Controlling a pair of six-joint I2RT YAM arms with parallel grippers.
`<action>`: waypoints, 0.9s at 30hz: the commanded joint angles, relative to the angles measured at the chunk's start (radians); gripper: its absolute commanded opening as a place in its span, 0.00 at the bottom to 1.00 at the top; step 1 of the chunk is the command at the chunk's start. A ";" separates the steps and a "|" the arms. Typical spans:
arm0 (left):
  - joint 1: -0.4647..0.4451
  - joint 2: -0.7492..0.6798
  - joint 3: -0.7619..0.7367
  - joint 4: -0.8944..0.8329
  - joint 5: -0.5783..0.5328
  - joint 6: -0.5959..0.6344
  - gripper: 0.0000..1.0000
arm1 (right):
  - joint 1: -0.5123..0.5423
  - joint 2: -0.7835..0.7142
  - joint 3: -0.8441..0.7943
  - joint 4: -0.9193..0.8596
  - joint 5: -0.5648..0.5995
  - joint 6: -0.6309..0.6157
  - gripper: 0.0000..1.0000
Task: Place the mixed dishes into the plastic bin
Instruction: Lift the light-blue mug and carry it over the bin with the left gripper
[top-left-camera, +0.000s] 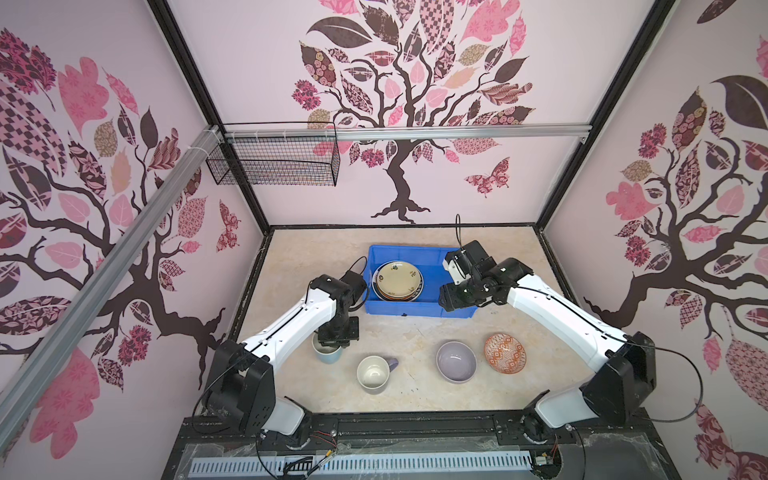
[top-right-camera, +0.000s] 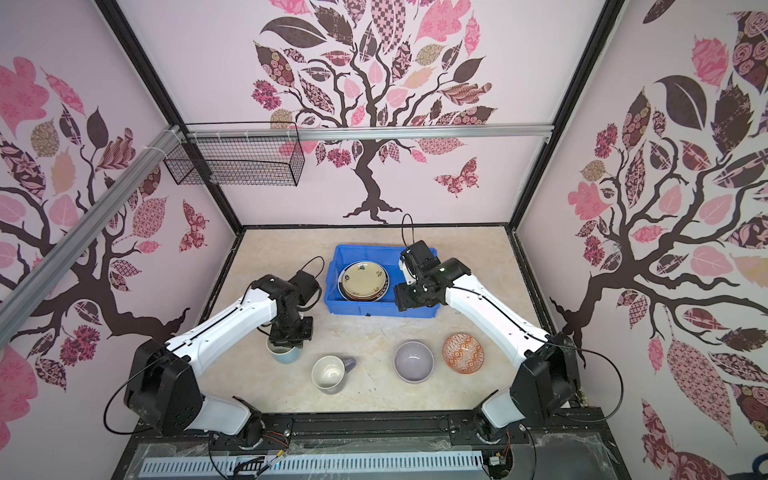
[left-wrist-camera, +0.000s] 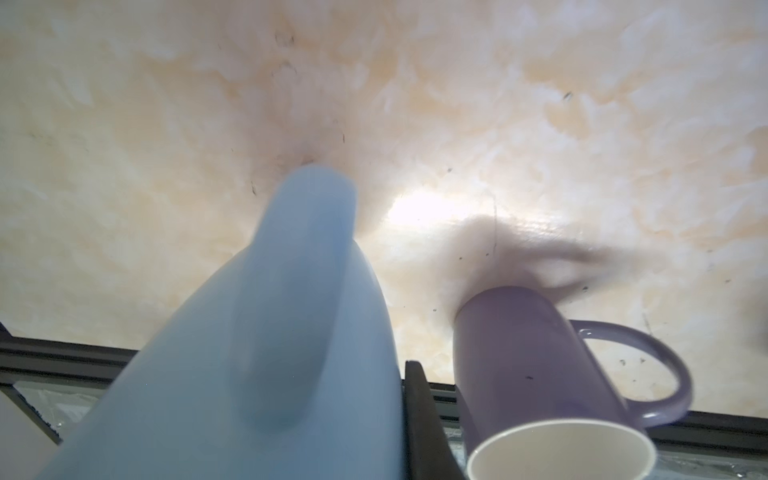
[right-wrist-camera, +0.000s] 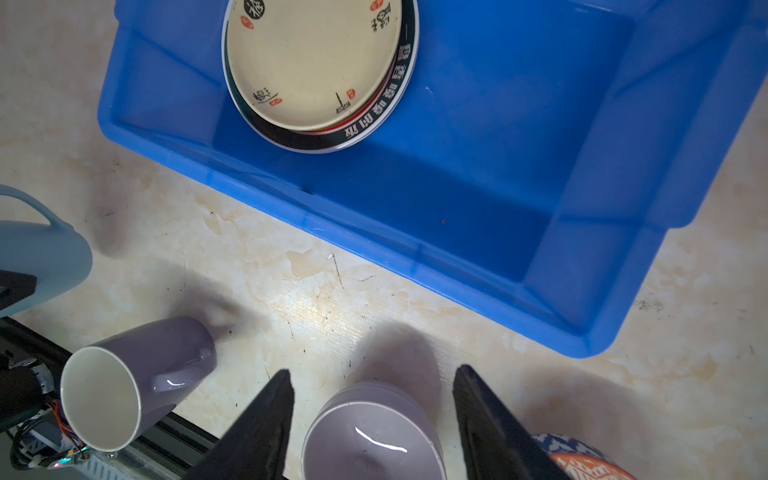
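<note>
My left gripper (top-left-camera: 333, 341) points down and is shut on the wall of the light-blue mug (top-left-camera: 328, 355) (left-wrist-camera: 249, 353) at the front left. One dark finger (left-wrist-camera: 419, 415) lies against the mug's outside; the other is hidden. The lavender mug (top-left-camera: 376, 374) (left-wrist-camera: 540, 374) stands just to its right. The blue plastic bin (top-left-camera: 415, 309) (right-wrist-camera: 540, 166) holds a stack of plates with a cream plate (top-left-camera: 398, 279) (right-wrist-camera: 311, 62) on top. My right gripper (top-left-camera: 446, 297) (right-wrist-camera: 374, 372) hangs open and empty over the bin's front right corner. The lavender bowl (top-left-camera: 456, 360) (right-wrist-camera: 374, 440) and the orange-white patterned bowl (top-left-camera: 504, 351) sit on the table in front.
A black wire mesh basket (top-left-camera: 274, 160) hangs on the rail at the back left, well above the table. A black frame rail (top-left-camera: 415, 424) runs along the table's front edge. Patterned walls close in both sides and the back.
</note>
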 joint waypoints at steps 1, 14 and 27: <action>0.010 0.026 0.146 -0.077 -0.058 0.045 0.00 | -0.014 0.030 0.039 -0.032 0.007 -0.011 0.65; 0.006 0.447 0.871 -0.149 -0.012 0.155 0.00 | -0.131 -0.060 0.001 -0.055 0.097 0.013 0.71; -0.127 0.712 1.238 -0.026 0.089 0.160 0.00 | -0.148 -0.164 -0.095 -0.034 0.205 0.108 0.72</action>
